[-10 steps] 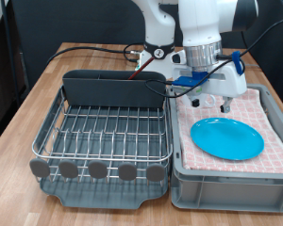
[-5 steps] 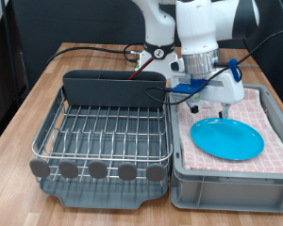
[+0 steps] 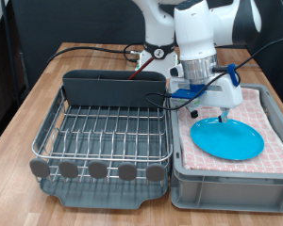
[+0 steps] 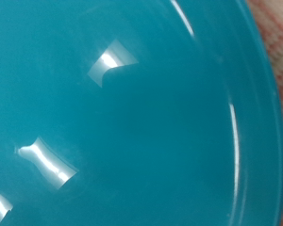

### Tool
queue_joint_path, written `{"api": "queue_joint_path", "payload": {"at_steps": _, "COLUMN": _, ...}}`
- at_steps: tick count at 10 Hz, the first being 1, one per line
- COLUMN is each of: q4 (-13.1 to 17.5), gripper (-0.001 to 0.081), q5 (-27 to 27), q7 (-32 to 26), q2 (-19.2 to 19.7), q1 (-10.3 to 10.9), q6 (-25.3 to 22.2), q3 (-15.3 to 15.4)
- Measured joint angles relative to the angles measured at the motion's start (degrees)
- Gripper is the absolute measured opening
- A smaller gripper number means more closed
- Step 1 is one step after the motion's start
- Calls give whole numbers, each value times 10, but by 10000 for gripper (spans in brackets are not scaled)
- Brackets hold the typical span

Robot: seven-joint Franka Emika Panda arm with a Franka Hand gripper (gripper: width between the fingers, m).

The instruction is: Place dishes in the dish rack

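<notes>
The light-blue plate (image 3: 226, 139) lies flat on the pink-checked cloth in the grey crate (image 3: 231, 184), at the exterior view's right. My gripper (image 3: 220, 120) hangs at a tilt over the plate's far edge, fingertips at or just above its surface. The wrist view is filled by the plate's glossy surface (image 4: 132, 122), with a strip of cloth at one corner, and shows no fingers. The dish rack (image 3: 104, 132) of silver wire in a dark tray stands at the left and holds no dishes. I see no mug or wooden spoon.
The rack's dark utensil holder (image 3: 113, 88) runs along its far side. Cables (image 3: 94, 52) trail over the wooden table behind the rack. The arm's base (image 3: 160, 38) stands at the back. The crate's wall is close to the rack's right side.
The gripper has come down towards the plate's far edge. The plate has not moved.
</notes>
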Motion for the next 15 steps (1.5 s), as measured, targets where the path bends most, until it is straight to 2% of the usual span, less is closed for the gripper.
{"api": "queue_joint_path", "payload": {"at_steps": 2, "q4": 9, "gripper": 802, "q5": 12, "q7": -19, "q2": 10, "q1": -6, "q6": 1, "q3": 7}}
{"api": "queue_joint_path", "payload": {"at_steps": 10, "q4": 50, "gripper": 802, "q5": 14, "q7": -38, "q2": 47, "q1": -8, "q6": 12, "q3": 12}}
{"api": "queue_joint_path", "payload": {"at_steps": 15, "q4": 55, "gripper": 802, "q5": 14, "q7": -35, "q2": 51, "q1": -8, "q6": 16, "q3": 13}}
